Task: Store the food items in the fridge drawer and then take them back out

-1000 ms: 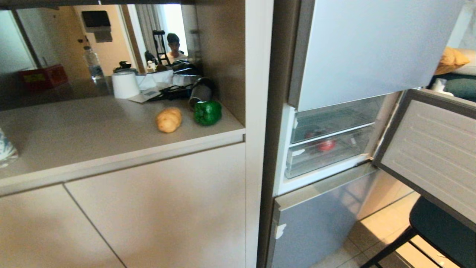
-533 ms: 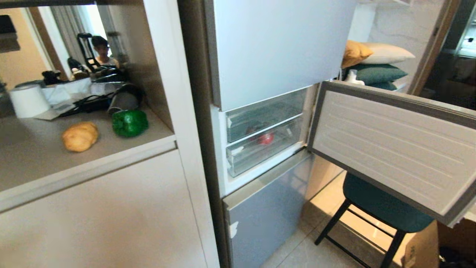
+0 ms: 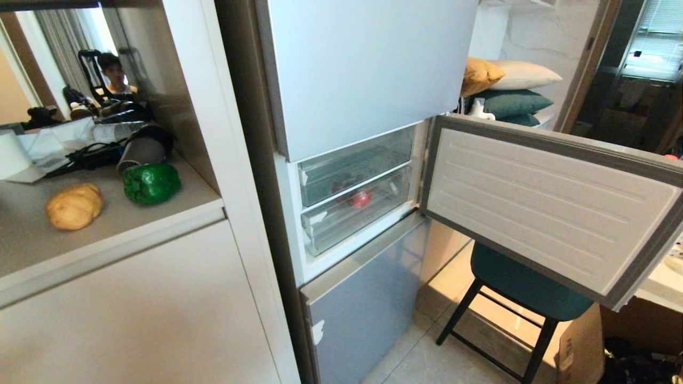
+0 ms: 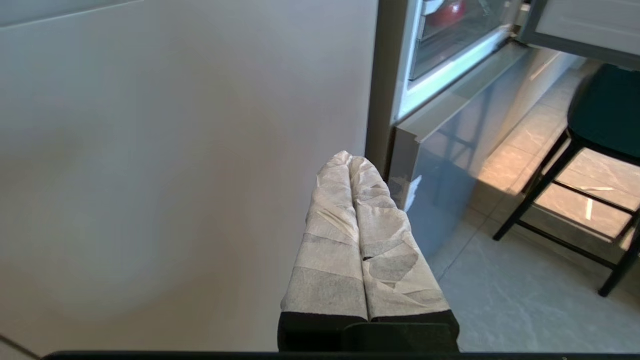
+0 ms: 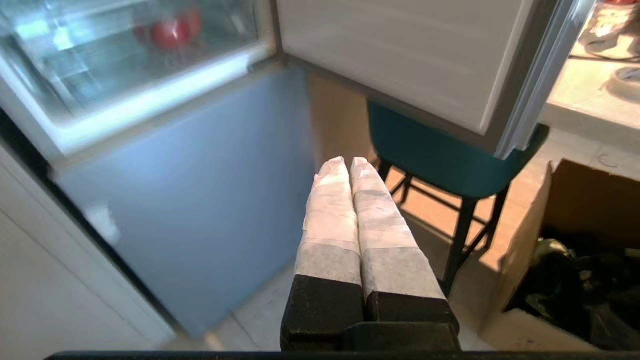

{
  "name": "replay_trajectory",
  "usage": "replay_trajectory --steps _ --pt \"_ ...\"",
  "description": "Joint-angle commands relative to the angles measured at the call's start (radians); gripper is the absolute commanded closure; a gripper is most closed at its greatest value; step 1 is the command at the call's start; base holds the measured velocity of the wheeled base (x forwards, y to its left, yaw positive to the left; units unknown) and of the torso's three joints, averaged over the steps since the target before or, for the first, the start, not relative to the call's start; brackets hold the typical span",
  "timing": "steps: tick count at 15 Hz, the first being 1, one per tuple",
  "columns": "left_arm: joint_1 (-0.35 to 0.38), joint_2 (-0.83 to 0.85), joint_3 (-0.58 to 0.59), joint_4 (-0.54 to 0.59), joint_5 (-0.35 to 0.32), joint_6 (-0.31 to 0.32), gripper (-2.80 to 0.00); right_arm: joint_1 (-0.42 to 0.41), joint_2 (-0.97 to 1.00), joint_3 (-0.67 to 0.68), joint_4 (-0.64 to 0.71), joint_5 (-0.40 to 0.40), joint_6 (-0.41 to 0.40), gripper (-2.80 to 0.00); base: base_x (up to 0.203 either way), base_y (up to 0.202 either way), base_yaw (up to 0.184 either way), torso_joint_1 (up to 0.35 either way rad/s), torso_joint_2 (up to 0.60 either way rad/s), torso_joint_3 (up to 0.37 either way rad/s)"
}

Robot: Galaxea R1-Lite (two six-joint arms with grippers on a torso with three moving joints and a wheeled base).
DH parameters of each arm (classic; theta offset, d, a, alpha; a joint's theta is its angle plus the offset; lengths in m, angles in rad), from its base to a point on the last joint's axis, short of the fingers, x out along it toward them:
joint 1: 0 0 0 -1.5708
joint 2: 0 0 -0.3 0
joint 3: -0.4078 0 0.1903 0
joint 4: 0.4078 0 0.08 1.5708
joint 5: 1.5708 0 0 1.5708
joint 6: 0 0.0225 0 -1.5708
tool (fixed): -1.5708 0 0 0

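Head view: lumpy tan potato (image 3: 74, 206) and glossy green bell pepper (image 3: 151, 183) on the matte table (image 3: 32, 250); clear plastic fridge drawer (image 3: 355, 215) right. Left gripper (image 4: 349, 161) and right gripper (image 5: 345, 165) have cloth-wrapped fingers pressed together, empty.

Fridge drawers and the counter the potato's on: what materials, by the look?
Fridge drawers: clear, glossy plastic with whitish rims; a red item shows through the front. Counter: matte beige, probably laminate or coated board; its even colour shows no grain or glare around the potato and bell pepper.
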State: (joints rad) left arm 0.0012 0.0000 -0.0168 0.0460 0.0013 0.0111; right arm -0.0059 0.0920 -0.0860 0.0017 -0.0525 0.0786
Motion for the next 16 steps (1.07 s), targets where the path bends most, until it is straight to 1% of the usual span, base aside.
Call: replay_trajectory --steps 1,2,3,4,5,6,7,8,9,10,11,12,14,16 --pt "-0.001 0.0 0.0 0.0 0.0 0.0 0.0 -0.02 0.163 -0.089 -0.006 -0.013 0.038 0.0 0.0 0.0 0.0 0.0 0.0 0.0" --pt "-0.001 0.0 0.0 0.0 0.0 0.0 0.0 -0.057 0.279 -0.166 -0.007 -0.022 0.097 0.0 0.0 0.0 0.0 0.0 0.0 0.0" --pt "-0.001 0.002 0.0 0.001 0.0 0.0 0.0 -0.11 0.4 -0.251 -0.007 -0.028 0.164 0.0 0.0 0.0 0.0 0.0 0.0 0.0" --pt "-0.001 0.0 0.0 0.0 0.0 0.0 0.0 -0.189 0.507 -0.326 -0.008 -0.03 0.215 0.0 0.0 0.0 0.0 0.0 0.0 0.0" --pt "-0.001 0.001 0.0 0.0 0.0 0.0 0.0 -0.317 0.61 -0.399 -0.015 -0.024 0.257 0.0 0.0 0.0 0.0 0.0 0.0 0.0" --pt "-0.001 0.001 0.0 0.0 0.0 0.0 0.0 -0.465 0.714 -0.459 -0.043 -0.002 0.291 0.0 0.0 0.0 0.0 0.0 0.0 0.0" --pt "-0.001 0.002 0.0 0.001 0.0 0.0 0.0 -0.606 0.802 -0.501 -0.087 0.036 0.314 0.0 0.0 0.0 0.0 0.0 0.0 0.0" --pt "-0.001 0.0 0.0 0.0 0.0 0.0 0.0 -0.75 0.894 -0.538 -0.135 0.096 0.333 0.0 0.0 0.0 0.0 0.0 0.0 0.0" --pt "-0.001 0.001 -0.001 0.0 0.0 0.0 0.0 -0.875 0.996 -0.574 -0.173 0.167 0.348 0.0 0.0 0.0 0.0 0.0 0.0 0.0" --pt "-0.001 0.001 0.0 0.0 0.0 0.0 0.0 -0.977 1.09 -0.608 -0.205 0.23 0.36 0.0 0.0 0.0 0.0 0.0 0.0 0.0" --pt "-0.001 0.0 0.0 0.0 0.0 0.0 0.0 -1.058 1.17 -0.641 -0.231 0.277 0.369 0.0 0.0 0.0 0.0 0.0 0.0 0.0" --pt "-0.001 0.0 0.0 0.0 0.0 0.0 0.0 -1.118 1.239 -0.669 -0.259 0.31 0.375 0.0 0.0 0.0 0.0 0.0 0.0 0.0" --pt "-0.001 0.002 0.0 0.0 0.0 0.0 0.0 -1.191 1.378 -0.705 -0.348 0.355 0.379 0.0 0.0 0.0 0.0 0.0 0.0 0.0" --pt "-0.001 0.0 0.0 0.0 0.0 0.0 0.0 -1.241 1.513 -0.736 -0.488 0.422 0.382 0.0 0.0 0.0 0.0 0.0 0.0 0.0"
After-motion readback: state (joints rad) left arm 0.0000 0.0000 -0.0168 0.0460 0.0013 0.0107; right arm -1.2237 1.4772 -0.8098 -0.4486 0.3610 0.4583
